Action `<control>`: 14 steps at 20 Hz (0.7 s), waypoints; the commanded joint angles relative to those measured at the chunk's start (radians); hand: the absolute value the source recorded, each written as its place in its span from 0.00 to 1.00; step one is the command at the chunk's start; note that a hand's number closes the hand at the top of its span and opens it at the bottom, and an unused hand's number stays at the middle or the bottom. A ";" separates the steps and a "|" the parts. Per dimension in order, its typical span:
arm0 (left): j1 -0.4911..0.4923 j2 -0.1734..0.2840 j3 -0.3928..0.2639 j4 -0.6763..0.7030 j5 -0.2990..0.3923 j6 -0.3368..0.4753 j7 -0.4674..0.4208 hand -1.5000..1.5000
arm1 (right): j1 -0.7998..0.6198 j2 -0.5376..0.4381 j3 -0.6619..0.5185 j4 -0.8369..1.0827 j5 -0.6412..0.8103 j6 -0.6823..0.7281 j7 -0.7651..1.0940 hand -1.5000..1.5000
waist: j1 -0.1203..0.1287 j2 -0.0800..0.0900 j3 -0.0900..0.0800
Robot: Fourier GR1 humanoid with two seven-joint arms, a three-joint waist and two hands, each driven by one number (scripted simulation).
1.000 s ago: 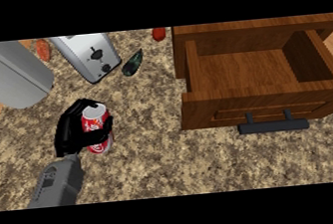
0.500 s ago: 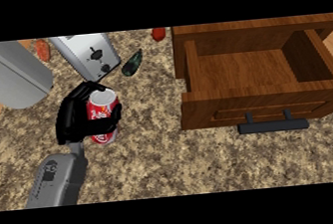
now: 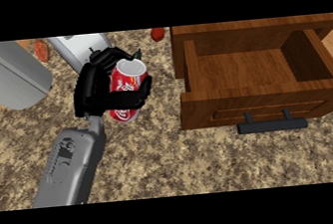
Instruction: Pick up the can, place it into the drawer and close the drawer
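Note:
A red can (image 3: pixel 128 82) with a white top is in my left hand (image 3: pixel 93 90), whose black fingers and thumb curl round its middle. The can is tilted, top pointing away from me, and held above the speckled counter. An open wooden drawer (image 3: pixel 257 103) stands to the right of the can, its inside bare, with a black handle (image 3: pixel 272 124) on its front. A short gap of counter separates the hand from the drawer's left wall. My right hand does not show.
A silver toaster (image 3: pixel 82 44) stands just behind the hand. A large grey rounded object (image 3: pixel 7 73) fills the far left. Small red items lie at the back (image 3: pixel 158 33) and beside the toaster (image 3: pixel 41 50).
My left hand has lifted the can off the counter and carried it away from me and slightly right, closer to the drawer. The drawer has not moved.

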 commanded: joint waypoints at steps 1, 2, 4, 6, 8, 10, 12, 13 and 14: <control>-0.101 -0.016 -0.063 -0.061 -0.022 0.067 0.137 1.00 | 0.007 0.028 0.040 0.015 0.056 0.001 -0.034 0.00 | 0.001 0.000 0.000; -0.058 -0.016 -0.061 -0.100 -0.052 0.035 0.143 1.00 | -0.017 -0.014 -0.031 -0.013 -0.012 -0.001 0.027 0.00 | 0.003 0.000 0.000; -0.220 -0.017 -0.046 0.092 -0.034 0.088 0.088 1.00 | -0.014 0.028 0.049 0.018 0.060 -0.012 -0.028 0.00 | -0.005 0.003 0.000; -0.264 -0.017 -0.131 0.047 -0.023 0.173 0.152 1.00 | -0.011 0.028 0.054 0.017 0.061 -0.012 -0.031 0.00 | -0.006 0.002 0.000; -0.342 -0.017 -0.089 0.136 -0.021 0.153 0.127 1.00 | 0.015 0.028 0.026 -0.025 0.025 0.000 0.000 0.00 | -0.010 0.002 0.000; -0.421 -0.017 -0.123 0.143 0.000 0.197 0.193 1.00 | -0.026 0.028 0.044 0.008 0.065 -0.024 -0.006 0.00 | -0.010 0.003 0.000; -0.456 -0.017 -0.133 0.202 0.022 0.230 0.150 1.00 | 0.022 0.004 0.011 -0.049 -0.002 0.022 0.028 0.00 | -0.016 0.003 0.000; -0.543 -0.017 -0.131 0.226 0.017 0.258 0.211 1.00 | -0.066 -0.002 0.011 0.026 0.039 -0.020 0.019 0.00 | -0.014 0.004 0.000; -0.541 -0.017 -0.135 0.257 0.041 0.265 0.169 1.00 | -0.004 0.028 0.063 -0.005 0.055 -0.029 -0.004 0.00 | -0.015 0.004 0.000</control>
